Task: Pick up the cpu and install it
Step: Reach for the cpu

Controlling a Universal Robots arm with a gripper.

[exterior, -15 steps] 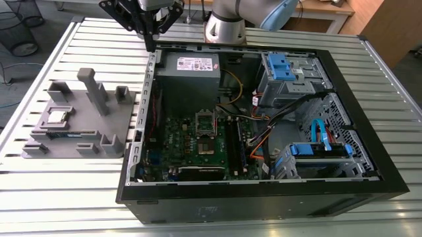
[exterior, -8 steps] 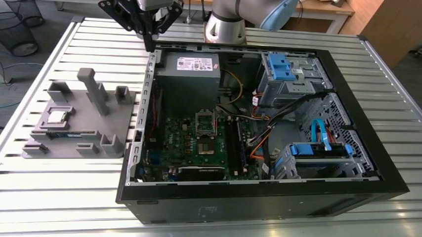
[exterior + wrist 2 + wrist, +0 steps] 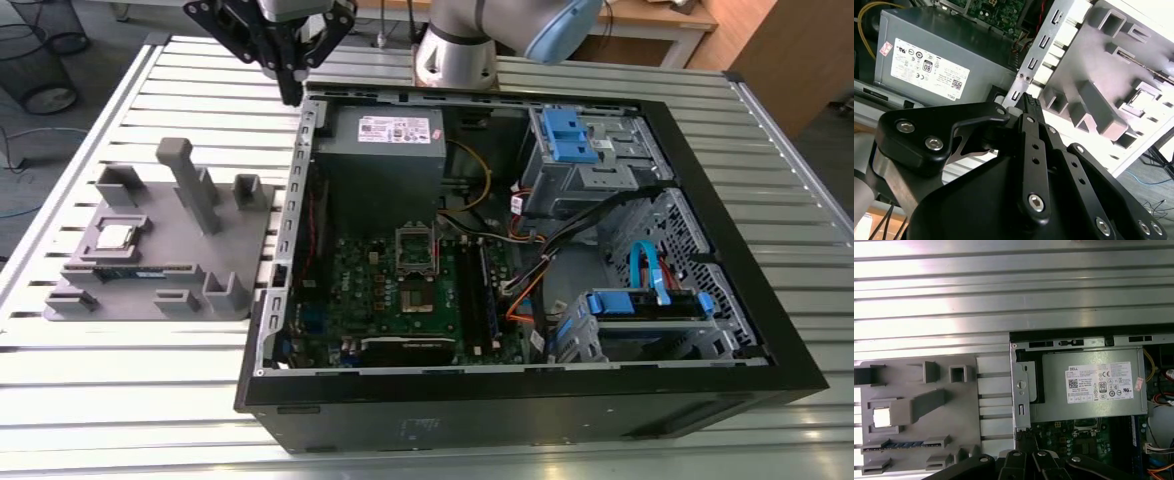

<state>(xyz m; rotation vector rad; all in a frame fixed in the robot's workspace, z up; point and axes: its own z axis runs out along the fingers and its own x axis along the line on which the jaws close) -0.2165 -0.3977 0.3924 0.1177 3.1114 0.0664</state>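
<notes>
Gripper: black gripper (image 3: 288, 96), jaws apparently clenched, empty, above black computer case (image 3: 534, 388) corner.
Cpu: silver square cpu (image 3: 118, 236) on grey plastic fixture (image 3: 160, 292), the exterior view's left.

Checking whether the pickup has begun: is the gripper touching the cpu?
Apart. In the exterior view the gripper hangs beside a corner of the computer case, while the cpu lies in the grey holder, well clear of it.

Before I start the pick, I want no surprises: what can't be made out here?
Socket: exterior view, too small to tell whether its latch is open.
Cpu: first wrist view, glare washes out its top.
Board: first wrist view, cut off by the edge and gripper.
</notes>
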